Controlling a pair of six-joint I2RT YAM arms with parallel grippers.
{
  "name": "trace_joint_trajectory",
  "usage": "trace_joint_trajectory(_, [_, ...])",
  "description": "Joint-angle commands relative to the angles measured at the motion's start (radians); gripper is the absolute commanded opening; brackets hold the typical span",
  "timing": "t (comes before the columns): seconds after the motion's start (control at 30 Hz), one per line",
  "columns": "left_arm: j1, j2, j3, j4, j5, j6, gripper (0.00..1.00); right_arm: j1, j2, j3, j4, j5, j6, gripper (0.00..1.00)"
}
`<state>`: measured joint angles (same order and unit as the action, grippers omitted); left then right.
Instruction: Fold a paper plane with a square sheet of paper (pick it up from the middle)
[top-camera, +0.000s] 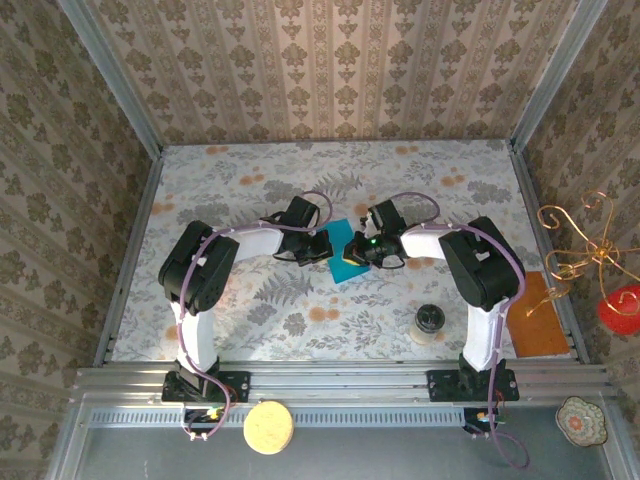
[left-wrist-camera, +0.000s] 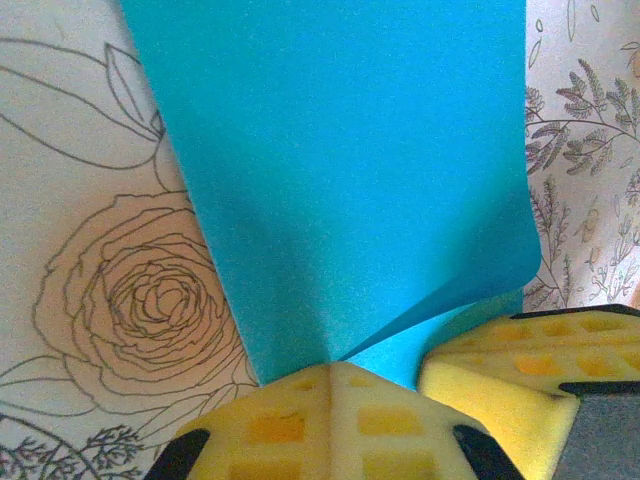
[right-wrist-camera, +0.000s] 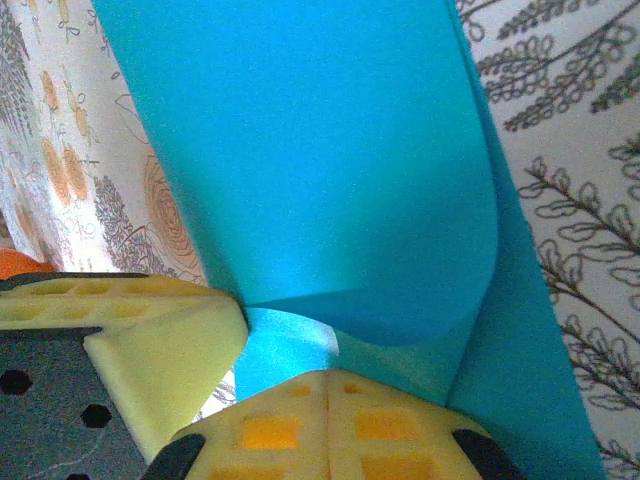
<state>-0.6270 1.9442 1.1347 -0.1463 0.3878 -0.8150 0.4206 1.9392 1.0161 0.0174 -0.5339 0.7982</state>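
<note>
The square sheet of paper is teal-blue and sits at the middle of the floral table, between my two grippers. My left gripper is shut on its near edge. In the left wrist view the yellow pads meet, and the paper rises from their seam with a fold bulging to the right. My right gripper is shut on the sheet from the other side. In the right wrist view its pads meet, and the paper curls over in a rounded flap. The two grippers stand almost touching.
A small round jar stands near the right arm's base. An orange-brown sheet lies at the table's right edge, with a wire ornament and a red object beyond. A yellow disc and a small dish lie in front.
</note>
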Motion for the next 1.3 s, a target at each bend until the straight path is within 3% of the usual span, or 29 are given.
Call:
trace_joint_trajectory(0.0, [0.009, 0.029, 0.003, -0.085, -0.028, 0.030, 0.00, -0.017, 0.044, 0.005, -0.094, 0.091, -0.018, 0.08])
trace_joint_trajectory(0.27, [-0.010, -0.073, 0.015, -0.054, 0.001, 0.054, 0.00, -0.016, 0.054, -0.037, -0.100, 0.102, 0.008, 0.07])
trace_joint_trajectory(0.7, [-0.097, -0.105, -0.089, 0.071, 0.095, -0.050, 0.00, -0.016, 0.064, -0.039, -0.113, 0.102, 0.021, 0.06])
trace_joint_trajectory(1.27, [-0.124, -0.147, -0.147, 0.086, 0.064, -0.079, 0.00, -0.016, 0.079, -0.043, -0.091, 0.089, 0.039, 0.05])
